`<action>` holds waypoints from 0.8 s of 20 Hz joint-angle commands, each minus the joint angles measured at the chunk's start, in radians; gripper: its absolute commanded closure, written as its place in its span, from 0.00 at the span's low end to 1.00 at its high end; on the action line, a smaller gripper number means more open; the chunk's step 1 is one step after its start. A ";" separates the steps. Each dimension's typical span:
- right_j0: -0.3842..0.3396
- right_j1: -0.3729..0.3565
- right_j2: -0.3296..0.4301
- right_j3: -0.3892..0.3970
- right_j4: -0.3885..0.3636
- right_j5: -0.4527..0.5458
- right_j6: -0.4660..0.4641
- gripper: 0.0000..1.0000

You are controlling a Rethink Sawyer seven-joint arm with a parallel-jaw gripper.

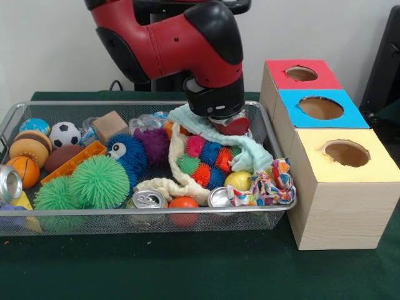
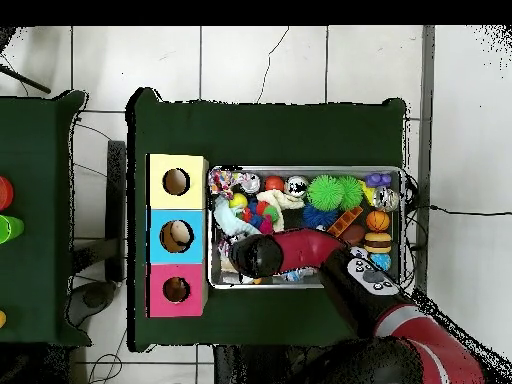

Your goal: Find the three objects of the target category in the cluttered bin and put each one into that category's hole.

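My gripper (image 1: 230, 125) hangs low over the back right of the wire bin (image 1: 282, 203), right at a pale green cloth (image 1: 253, 153); the arm's black wrist hides how it stands. A cream cloth (image 1: 177, 156) curls around a multicoloured spiky toy (image 1: 209, 164). A patterned cloth (image 1: 270, 184) lies in the front right corner. Silver cans lie at the front (image 1: 149, 200), front right (image 1: 220, 197) and far left (image 1: 9, 183). In the overhead view the arm's head (image 2: 260, 257) covers the bin's near-left part (image 2: 305, 170).
Beside the bin stand three boxes with round holes: red (image 1: 301, 74), blue (image 1: 320, 107) and yellow (image 1: 347, 153). The bin also holds green spiky balls (image 1: 99, 181), a blue fuzzy ball (image 1: 128, 153), a soccer ball (image 1: 64, 134), a basketball (image 1: 24, 170) and a wooden block (image 1: 110, 125).
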 commanded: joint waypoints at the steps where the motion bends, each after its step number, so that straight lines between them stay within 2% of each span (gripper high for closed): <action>1: 0.010 0.004 -0.039 -0.032 0.129 0.174 0.290 1.00; 8: -0.018 -0.013 -0.004 -0.017 0.213 0.199 0.262 1.00; 16: 0.001 -0.026 -0.025 -0.025 0.207 0.178 0.239 1.00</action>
